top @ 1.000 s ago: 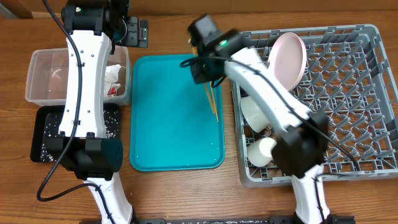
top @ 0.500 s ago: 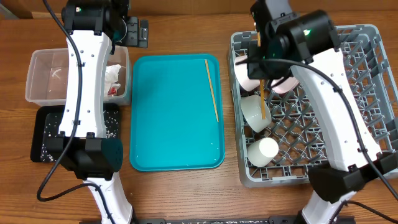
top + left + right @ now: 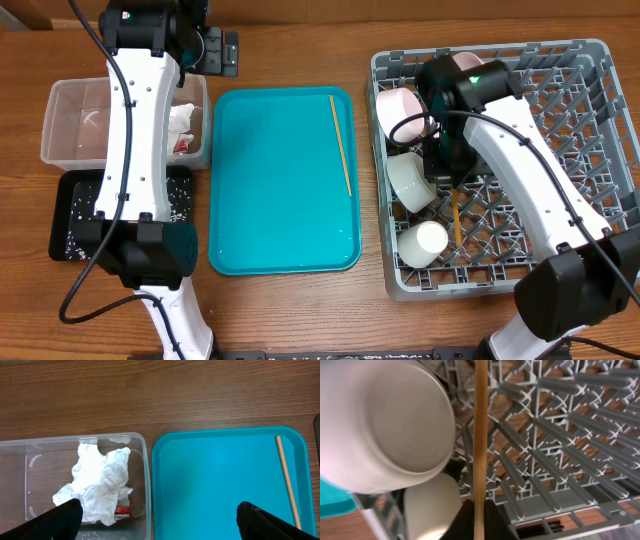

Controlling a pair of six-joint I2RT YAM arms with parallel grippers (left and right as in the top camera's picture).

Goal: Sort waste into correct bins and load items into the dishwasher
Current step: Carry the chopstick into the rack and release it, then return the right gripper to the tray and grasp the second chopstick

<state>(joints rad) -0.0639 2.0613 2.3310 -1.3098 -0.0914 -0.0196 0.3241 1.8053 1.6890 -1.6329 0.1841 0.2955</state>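
The right tool [image 3: 479,512] is seen clamped on a wooden chopstick [image 3: 480,430]. The stick is held over the grey dish rack [image 3: 590,120] and, in the overhead view, is pointed from the tool toward 6 o'clock. Whether its tip is touching the rack cannot be told. A white bowl [image 3: 410,182] is seated in the rack just at the tool's 9 o'clock, a small white cup [image 3: 420,240] at its 7 o'clock, and a second bowl [image 3: 398,105] at its 11 o'clock.

A second chopstick [image 3: 341,145] is laid on the teal tray [image 3: 270,210], along its 3 o'clock edge. The left tool [image 3: 157,510] is held with its fingers wide apart, nothing being gripped, above the wooden surface [image 3: 150,395] near the tray's 11 o'clock corner.

At the tray's 9 o'clock, a crumpled paper napkin [image 3: 97,482] and a red wrapper [image 3: 122,510] are contained in the clear tub [image 3: 75,125]. Rice grains [image 3: 70,243] are scattered in the black tray [image 3: 85,205], which is set at the tub's 6 o'clock.
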